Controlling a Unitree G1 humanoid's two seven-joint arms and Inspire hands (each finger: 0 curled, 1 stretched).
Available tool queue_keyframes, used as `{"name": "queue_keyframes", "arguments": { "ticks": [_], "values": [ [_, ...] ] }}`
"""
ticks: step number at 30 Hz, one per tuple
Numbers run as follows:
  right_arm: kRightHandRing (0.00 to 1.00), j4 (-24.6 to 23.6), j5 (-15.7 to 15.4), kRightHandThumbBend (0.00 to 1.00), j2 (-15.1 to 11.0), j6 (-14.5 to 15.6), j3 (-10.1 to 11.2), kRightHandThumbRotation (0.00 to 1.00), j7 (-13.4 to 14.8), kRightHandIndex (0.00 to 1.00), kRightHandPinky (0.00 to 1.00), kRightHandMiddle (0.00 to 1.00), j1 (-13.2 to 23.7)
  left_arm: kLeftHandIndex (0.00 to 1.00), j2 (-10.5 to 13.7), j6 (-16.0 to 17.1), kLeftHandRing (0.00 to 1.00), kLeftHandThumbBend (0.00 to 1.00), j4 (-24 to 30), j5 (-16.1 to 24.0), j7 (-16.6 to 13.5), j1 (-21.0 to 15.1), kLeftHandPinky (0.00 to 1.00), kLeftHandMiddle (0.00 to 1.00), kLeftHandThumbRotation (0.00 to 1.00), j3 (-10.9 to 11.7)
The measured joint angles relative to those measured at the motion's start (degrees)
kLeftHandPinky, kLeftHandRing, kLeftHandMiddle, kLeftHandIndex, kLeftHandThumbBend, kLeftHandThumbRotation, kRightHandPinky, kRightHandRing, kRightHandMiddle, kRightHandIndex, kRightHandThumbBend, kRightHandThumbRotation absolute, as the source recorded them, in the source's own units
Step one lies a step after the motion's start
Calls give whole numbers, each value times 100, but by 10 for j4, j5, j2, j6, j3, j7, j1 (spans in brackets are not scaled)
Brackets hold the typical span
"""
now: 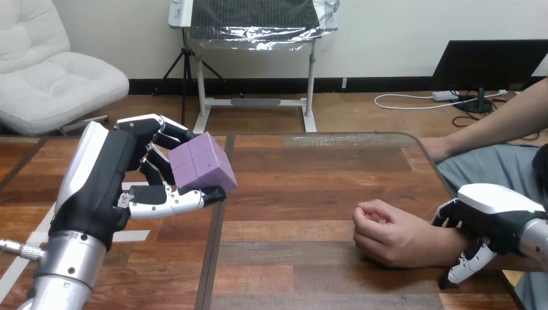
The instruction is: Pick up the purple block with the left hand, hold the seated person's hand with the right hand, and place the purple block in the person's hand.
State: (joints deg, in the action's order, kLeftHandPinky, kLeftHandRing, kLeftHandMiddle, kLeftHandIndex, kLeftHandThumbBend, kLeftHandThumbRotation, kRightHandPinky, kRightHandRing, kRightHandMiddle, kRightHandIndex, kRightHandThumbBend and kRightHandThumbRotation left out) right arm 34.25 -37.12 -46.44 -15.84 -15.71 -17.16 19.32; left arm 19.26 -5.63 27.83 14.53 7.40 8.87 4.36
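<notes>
One purple block [202, 163] sits gripped in the left robot hand [123, 187], off the desk [310, 187]. The right robot hand [496, 212] wraps its fingers round one person's wrist [442, 240].

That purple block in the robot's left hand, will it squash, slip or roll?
The purple block is probably stiff: its edges look straight where the left hand pinches it. Flat faces suggest it won't roll. Smooth surfaces could slip.

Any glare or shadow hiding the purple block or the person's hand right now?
Head view: purple block evenly lit in the left robot hand, faces plain; pale sheen on the table hides nothing; soft shadow under the person's hand, nothing masked.
</notes>
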Motion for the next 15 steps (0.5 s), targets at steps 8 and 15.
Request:
{"name": "queue_keyframes", "arguments": {
  "ticks": [8, 15],
  "values": [
    [31, 10, 1, 88, 1, -2, -4, 16, 4, 55, 23, 42, 6, 43, 0, 0, 35, 57, 0, -1, 0, 0, 28, 40, 0, 0],
    [31, 18, 3, 87, 4, -5, -5, 14, 8, 51, 22, 41, 11, 42, 0, 0, 35, 57, 0, -3, 0, 0, 27, 40, 0, 0]
  ]
}}
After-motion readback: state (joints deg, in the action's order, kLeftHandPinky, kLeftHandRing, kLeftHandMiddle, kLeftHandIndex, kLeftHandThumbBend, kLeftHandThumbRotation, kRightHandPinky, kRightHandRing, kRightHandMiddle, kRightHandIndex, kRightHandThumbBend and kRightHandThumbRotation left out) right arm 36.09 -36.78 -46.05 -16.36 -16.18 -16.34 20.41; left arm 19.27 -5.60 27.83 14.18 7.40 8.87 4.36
